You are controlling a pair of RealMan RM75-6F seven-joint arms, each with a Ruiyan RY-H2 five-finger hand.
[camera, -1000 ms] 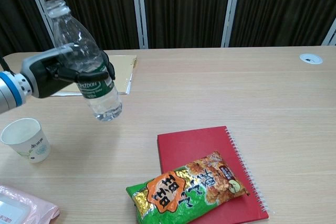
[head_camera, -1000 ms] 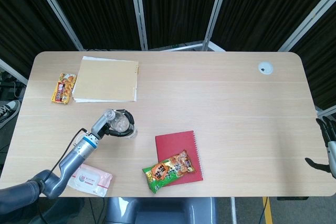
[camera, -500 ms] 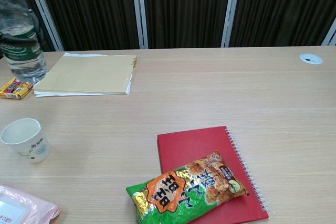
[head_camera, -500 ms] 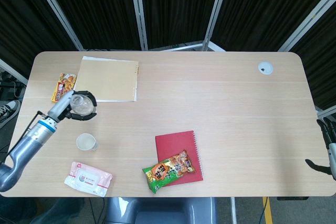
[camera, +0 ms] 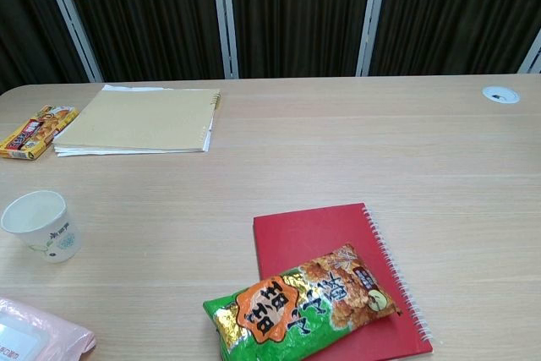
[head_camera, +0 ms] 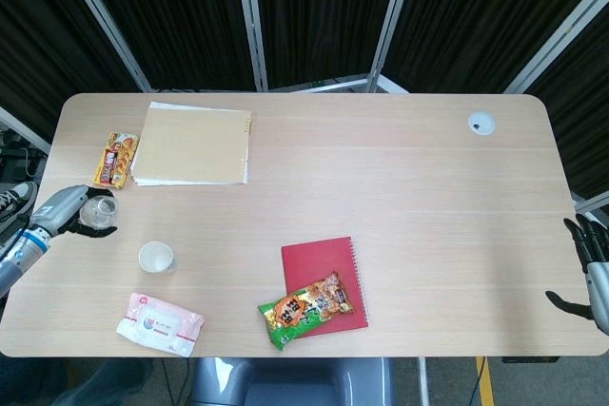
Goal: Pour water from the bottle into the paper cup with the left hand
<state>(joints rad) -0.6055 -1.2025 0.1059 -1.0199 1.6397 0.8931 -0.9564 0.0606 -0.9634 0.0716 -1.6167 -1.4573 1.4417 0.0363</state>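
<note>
At the table's left edge my left hand (head_camera: 71, 211) holds a clear water bottle (head_camera: 95, 209), seen from above in the head view; the chest view shows neither. The white paper cup (head_camera: 156, 258) stands upright to the right of and nearer than the bottle, apart from the hand. The same paper cup (camera: 41, 226) sits at the left of the chest view. My right hand (head_camera: 588, 268) hangs off the table's right edge, fingers spread, holding nothing.
A tan notebook (head_camera: 193, 145) and a snack bar (head_camera: 115, 160) lie at the back left. A red notebook (head_camera: 326, 282) with a green snack bag (head_camera: 305, 309) on it lies front centre. A pink wipes pack (head_camera: 161, 323) lies front left. A white grommet (head_camera: 481, 123) sits at the back right.
My left hand has carried the bottle from beside the cup leftward to the table's left edge, out of the chest view. The right hand has shifted slightly.
</note>
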